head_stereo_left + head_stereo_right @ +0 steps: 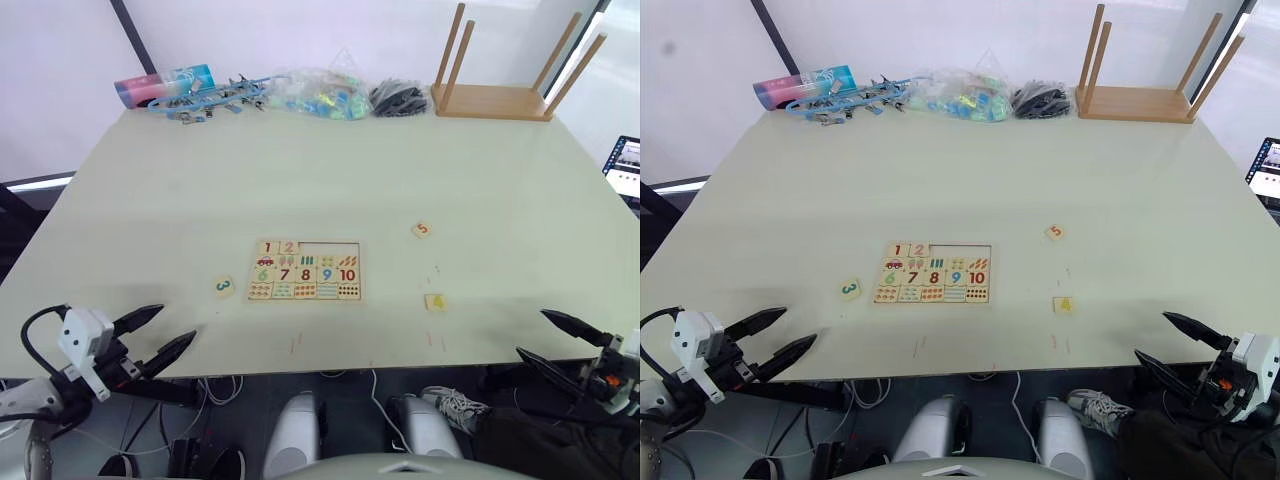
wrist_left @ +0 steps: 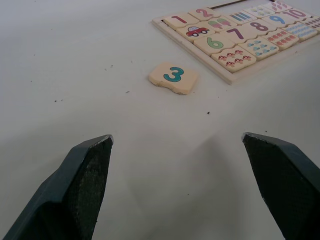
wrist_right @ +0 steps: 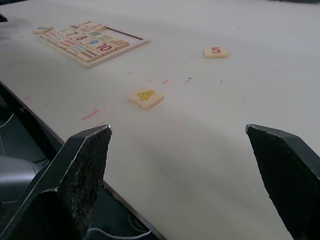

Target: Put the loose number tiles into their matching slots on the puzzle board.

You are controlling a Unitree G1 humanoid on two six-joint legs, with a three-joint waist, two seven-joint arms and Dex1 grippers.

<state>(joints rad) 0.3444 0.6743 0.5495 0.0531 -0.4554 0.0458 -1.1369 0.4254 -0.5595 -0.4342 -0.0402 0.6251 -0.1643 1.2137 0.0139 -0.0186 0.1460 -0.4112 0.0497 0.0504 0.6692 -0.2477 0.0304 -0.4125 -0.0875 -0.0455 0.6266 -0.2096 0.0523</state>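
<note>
Across head views, puzzle board is lying mid-table w/ 1 & 2 seated; top-row slots beyond them are sitting bare. Tile 3 is lying just left of board, tile 5 & tile 4 apart on right. Clutter along far edge is reading unclear beside upturned stool.

L wrist: left gripper is gaping wide, holding nothing, tile 3 ahead.

R wrist: right gripper is likewise spread, empty, tile 4 ahead.
</note>
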